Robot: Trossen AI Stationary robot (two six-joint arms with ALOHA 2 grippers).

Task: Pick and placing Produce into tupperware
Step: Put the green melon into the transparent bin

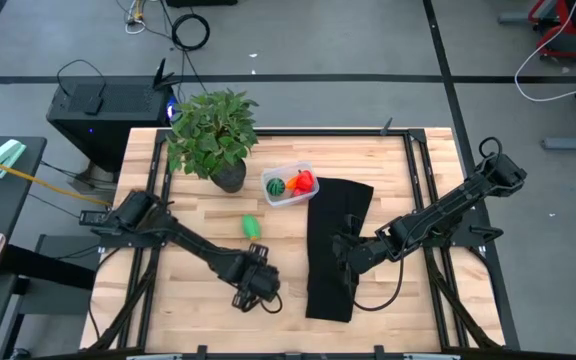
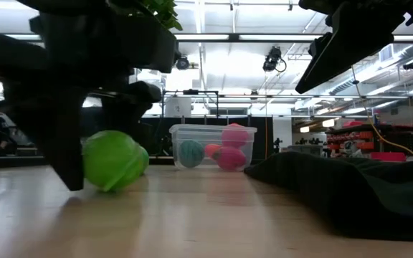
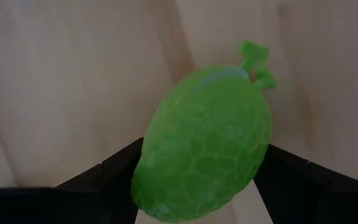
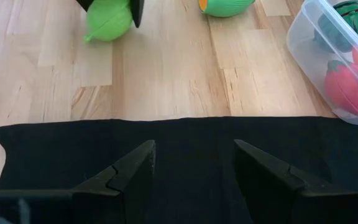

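The left gripper [image 3: 197,186], at the table's near left, is part open around 1 light green fruit [image 3: 204,158]. The right gripper [image 4: 194,171] hovers, fingers apart, over the black cloth [image 4: 166,155]. The tupperware [image 1: 288,186], far centre, holds 4 pieces.

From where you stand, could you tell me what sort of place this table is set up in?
Probably a robotics lab or workshop: a wooden workbench on a grey floor with loose cables, a computer tower beside it, and bright ceiling strip lights over equipment racks.
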